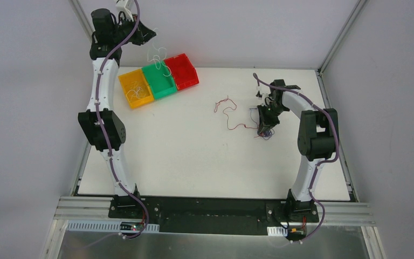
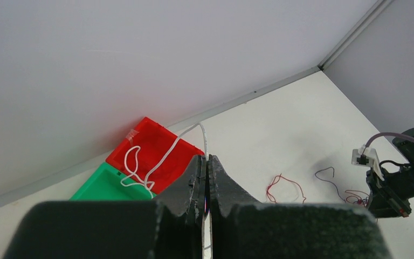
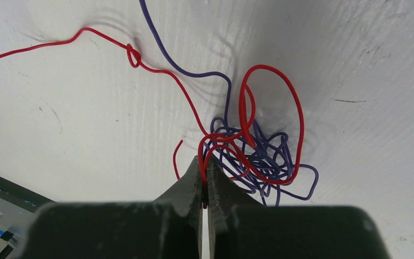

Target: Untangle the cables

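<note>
Red cable: the red cable (image 3: 133,55) lies on the worktop (image 1: 194,156) right of centre. Its long run goes leftward in loose wiggles from the tangle, with one small knot partway along and a wide loop at the tangle end.
Purple cable: the purple cable (image 3: 259,156) is bunched in a tight snarl of small loops just under the right arm's tip. One free strand leads away towards the far side. The red loop threads through and over the snarl.
White cable: the white cable (image 2: 164,158) hangs from the left claw near the far left corner, drooping in thin curls above the green bin (image 1: 159,81) and the red bin (image 1: 182,71).
Right claw: the right claw (image 3: 205,164) is down at the near edge of the snarl, tips pressed together and pinching the red cable there.
Left claw: the left claw (image 2: 206,159) is raised high, its tips closed on the white cable.
Yellow bin: the yellow bin (image 1: 136,88) is the leftmost of the three touching plastic trays, with pale wire coiled inside.
Surface: flat, matt white, with faint scuffs and scratches in the close view.
Room: plain pale grey walls (image 1: 221,27) with metal corner rails.
</note>
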